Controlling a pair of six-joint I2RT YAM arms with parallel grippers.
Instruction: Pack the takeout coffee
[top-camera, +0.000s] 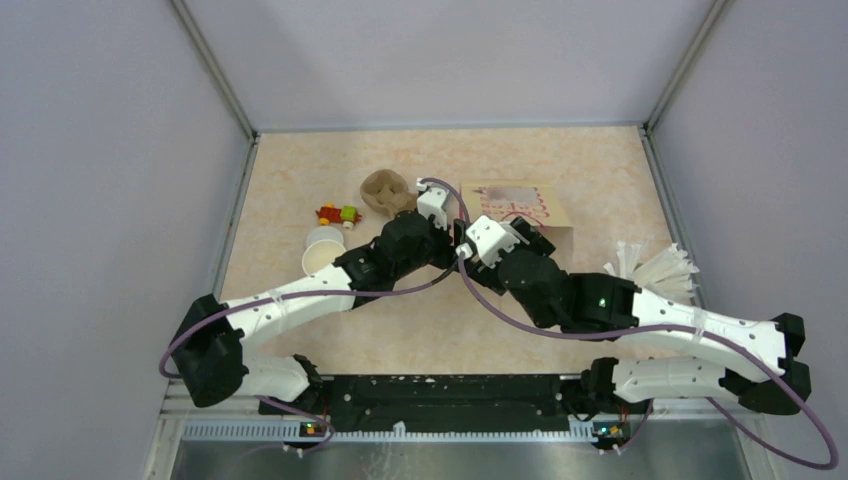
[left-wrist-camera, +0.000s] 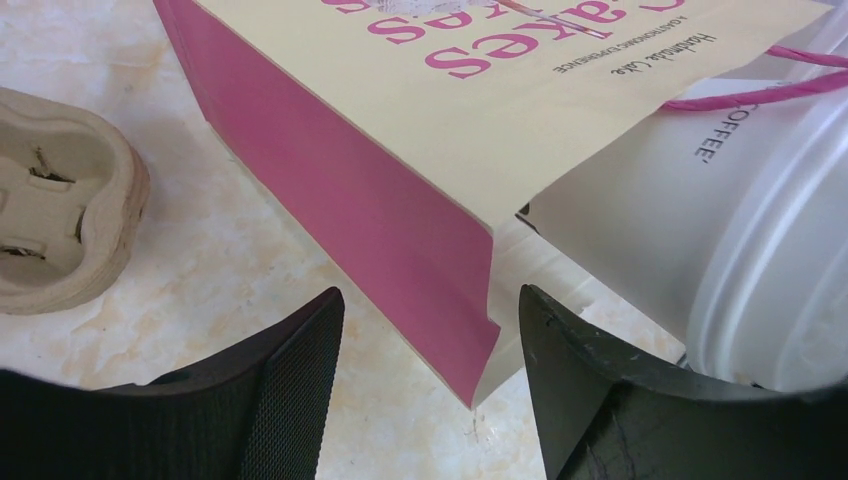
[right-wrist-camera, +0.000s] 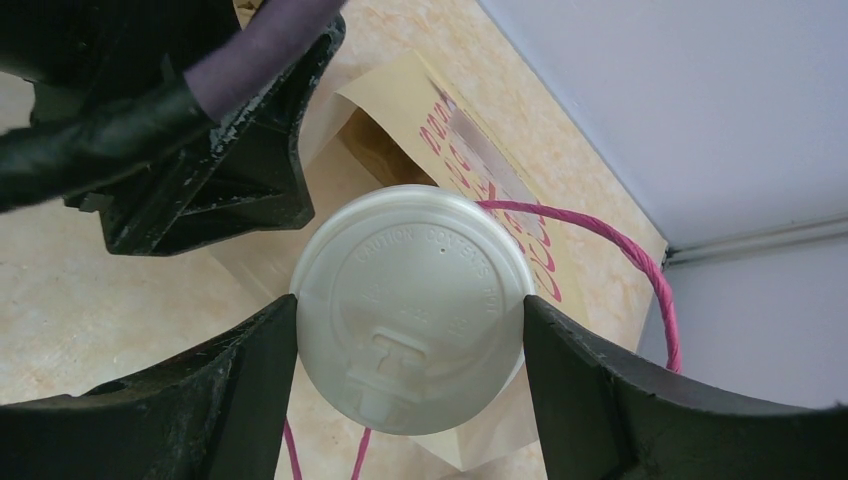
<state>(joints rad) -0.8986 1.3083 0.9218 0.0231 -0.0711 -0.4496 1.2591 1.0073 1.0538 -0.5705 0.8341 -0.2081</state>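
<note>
The takeout coffee (right-wrist-camera: 410, 305) is a small white paper cup with its round white lid on. It is tipped on its side, held between the right claw's (right-wrist-camera: 410, 330) fingers, its bottom end poking into the paper bag (left-wrist-camera: 400, 120).

Overhead; wrist views close, sharing cup (right-wrist-camera: 410, 310)

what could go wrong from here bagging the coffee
1. The right end effector seems to pinch the takeout coffee at its lid rim; the lid could pop off or the cup slip.
2. The pink handle loops right beside the cup and may snag it.
3. The left end effector straddles the paper bag edge with jaws open, so the bag might slide or its mouth collapse.
</note>
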